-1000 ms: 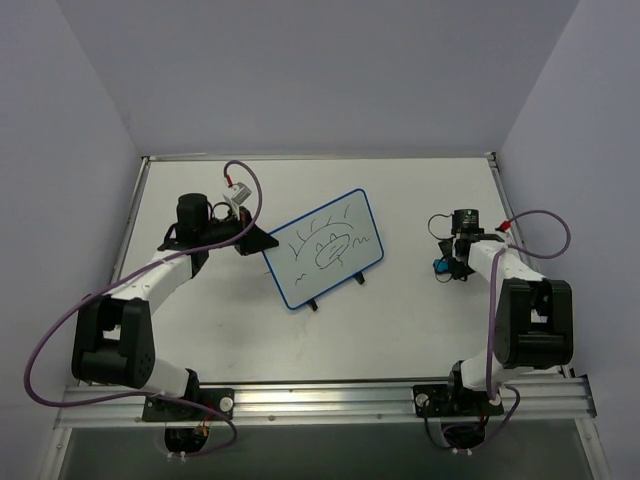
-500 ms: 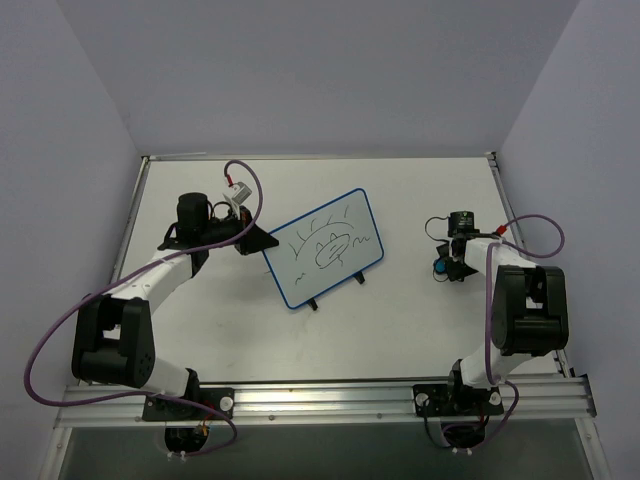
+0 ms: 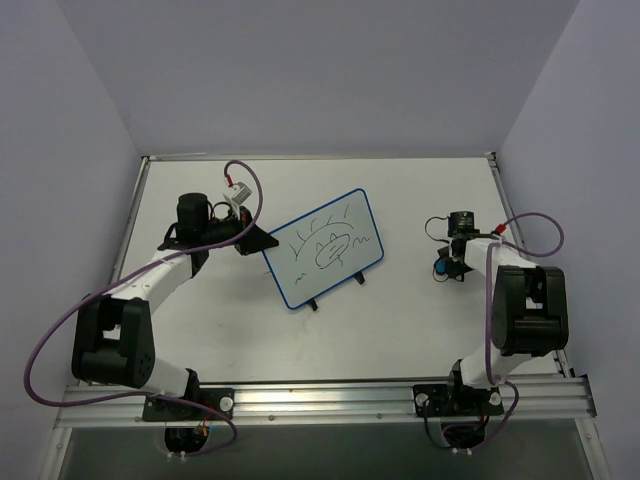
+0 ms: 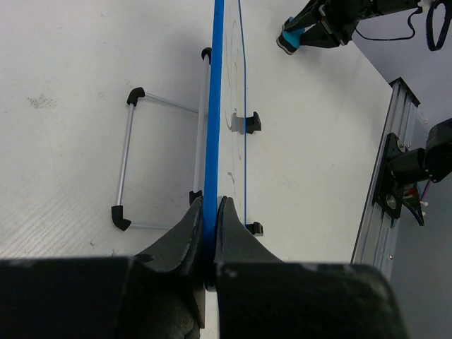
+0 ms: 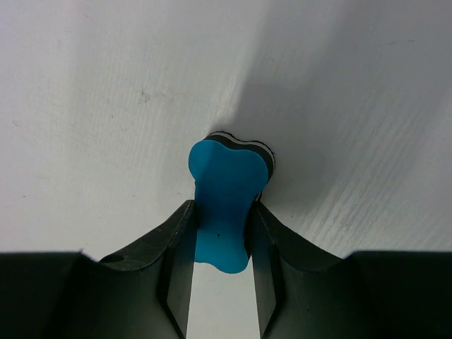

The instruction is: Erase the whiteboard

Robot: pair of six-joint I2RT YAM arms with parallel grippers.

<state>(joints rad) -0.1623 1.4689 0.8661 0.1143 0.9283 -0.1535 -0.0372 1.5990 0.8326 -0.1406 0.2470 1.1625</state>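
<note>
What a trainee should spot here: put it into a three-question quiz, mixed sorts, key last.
1. True or false: the whiteboard is wiped clean.
2. The left gripper is shut on: A) the whiteboard's blue frame; B) one of its black feet; C) nothing.
3. Short answer: what does the right gripper hold?
Key: 1 false, black doodles cover it. 2 A. 3 the blue eraser.
</note>
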